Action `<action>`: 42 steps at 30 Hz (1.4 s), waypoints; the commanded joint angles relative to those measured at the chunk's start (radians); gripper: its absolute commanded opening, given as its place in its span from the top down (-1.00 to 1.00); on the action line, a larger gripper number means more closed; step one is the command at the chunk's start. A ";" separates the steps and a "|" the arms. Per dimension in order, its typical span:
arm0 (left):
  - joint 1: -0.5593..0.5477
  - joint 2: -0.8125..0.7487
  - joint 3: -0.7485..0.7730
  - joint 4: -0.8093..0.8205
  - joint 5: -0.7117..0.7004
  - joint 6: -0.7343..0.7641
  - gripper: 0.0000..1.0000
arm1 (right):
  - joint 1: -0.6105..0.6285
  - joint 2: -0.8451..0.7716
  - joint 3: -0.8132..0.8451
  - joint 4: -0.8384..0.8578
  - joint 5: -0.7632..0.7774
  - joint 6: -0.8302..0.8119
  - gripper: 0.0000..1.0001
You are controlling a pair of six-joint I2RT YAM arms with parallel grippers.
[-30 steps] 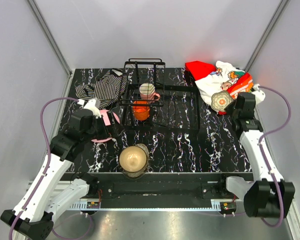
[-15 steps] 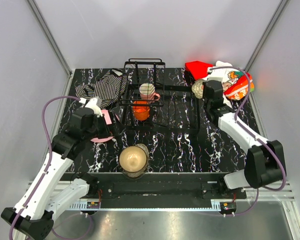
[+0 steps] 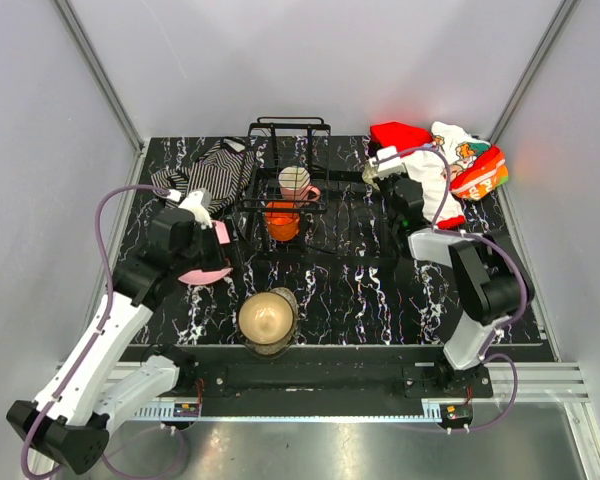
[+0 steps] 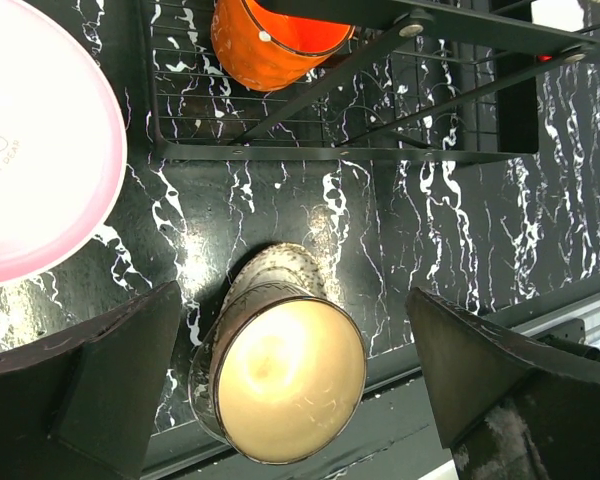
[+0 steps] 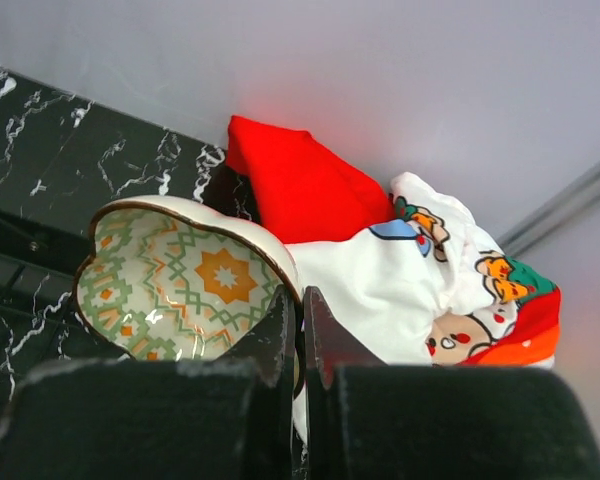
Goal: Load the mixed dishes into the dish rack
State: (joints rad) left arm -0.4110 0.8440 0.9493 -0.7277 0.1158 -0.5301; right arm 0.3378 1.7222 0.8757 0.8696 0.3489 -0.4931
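Pink plate, orange cup, green-and-orange patterned cup, black white-veined table.

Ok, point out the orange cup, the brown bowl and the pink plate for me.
orange cup (image 4: 260,55): left wrist view, on its outer wall.
brown bowl (image 4: 280,375): left wrist view, on its pale inside.
pink plate (image 4: 35,170): left wrist view, on its face.

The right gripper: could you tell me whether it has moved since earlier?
Yes. The right gripper, shut on the patterned dish, has swung left from the printed cloth toward the dish rack.
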 commanded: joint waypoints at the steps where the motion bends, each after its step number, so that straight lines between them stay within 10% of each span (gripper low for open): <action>1: 0.008 0.029 0.026 0.067 0.035 0.036 -0.98 | 0.006 0.068 -0.021 0.380 -0.113 -0.098 1.00; 42: 0.100 0.136 0.048 0.122 0.117 0.079 -0.98 | -0.095 0.424 0.123 0.655 -0.289 -0.279 1.00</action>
State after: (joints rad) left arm -0.3195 0.9714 0.9634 -0.6739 0.1974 -0.4671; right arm 0.2604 2.1250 0.9607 1.2602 0.0425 -0.7334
